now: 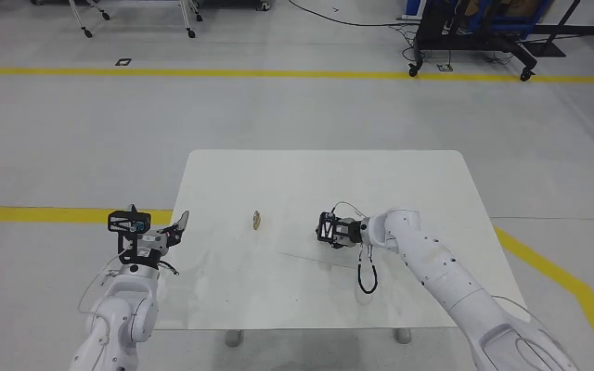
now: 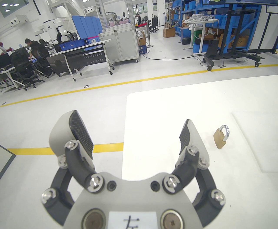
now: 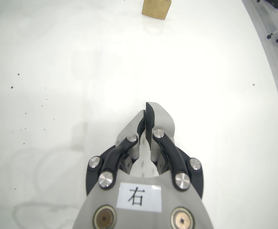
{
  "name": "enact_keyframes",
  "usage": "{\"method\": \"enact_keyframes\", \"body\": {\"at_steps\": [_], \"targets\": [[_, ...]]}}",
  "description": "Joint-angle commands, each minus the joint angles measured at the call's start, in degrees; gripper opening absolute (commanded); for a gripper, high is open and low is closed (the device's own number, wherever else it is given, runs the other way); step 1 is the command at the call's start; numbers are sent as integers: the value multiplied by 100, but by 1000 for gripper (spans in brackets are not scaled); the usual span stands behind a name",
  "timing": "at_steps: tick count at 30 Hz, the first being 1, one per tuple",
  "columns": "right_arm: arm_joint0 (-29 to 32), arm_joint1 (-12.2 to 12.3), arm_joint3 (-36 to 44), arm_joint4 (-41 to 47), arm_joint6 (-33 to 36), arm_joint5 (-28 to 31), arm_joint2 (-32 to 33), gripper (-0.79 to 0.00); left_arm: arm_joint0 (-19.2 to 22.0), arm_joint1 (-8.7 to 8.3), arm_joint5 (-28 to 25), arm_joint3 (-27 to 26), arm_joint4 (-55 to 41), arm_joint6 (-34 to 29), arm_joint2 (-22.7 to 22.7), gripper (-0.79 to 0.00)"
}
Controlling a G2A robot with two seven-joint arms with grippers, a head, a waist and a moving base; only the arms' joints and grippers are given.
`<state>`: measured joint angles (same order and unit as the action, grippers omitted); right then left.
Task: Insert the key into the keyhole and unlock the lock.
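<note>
Right hand [image 3: 146,111] is pinched fully closed, low over the counter [image 3: 65,65]; I cannot tell whether the key sits between its pads. The brass padlock [image 3: 156,9] lies to its left, between both hands. Left hand [image 2: 130,128], spread wide and empty at the counter's left edge, should probably steady the padlock before insertion.
</note>
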<state>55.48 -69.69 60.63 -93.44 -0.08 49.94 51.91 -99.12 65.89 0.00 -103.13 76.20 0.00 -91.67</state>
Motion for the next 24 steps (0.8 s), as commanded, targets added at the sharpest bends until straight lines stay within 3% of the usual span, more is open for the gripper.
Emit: {"method": "enact_keyframes", "body": {"at_steps": [1, 8, 14, 20, 24], "targets": [[43, 25, 77, -39, -63, -64, 39, -785, 0, 0, 0, 0, 0, 0, 0, 0], [190, 93, 264, 94, -275, -224, 227, -785, 0, 0, 0, 0, 0, 0, 0, 0], [613, 204, 609, 554, -1240, -602, 693, -785, 0, 0, 0, 0, 0, 0, 0, 0], [1051, 303, 684, 1767, -2292, 158, 1189, -785, 0, 0, 0, 0, 0, 0, 0, 0], [1132, 333, 463, 2648, -2536, 806, 1289, -785, 0, 0, 0, 0, 0, 0, 0, 0]]}}
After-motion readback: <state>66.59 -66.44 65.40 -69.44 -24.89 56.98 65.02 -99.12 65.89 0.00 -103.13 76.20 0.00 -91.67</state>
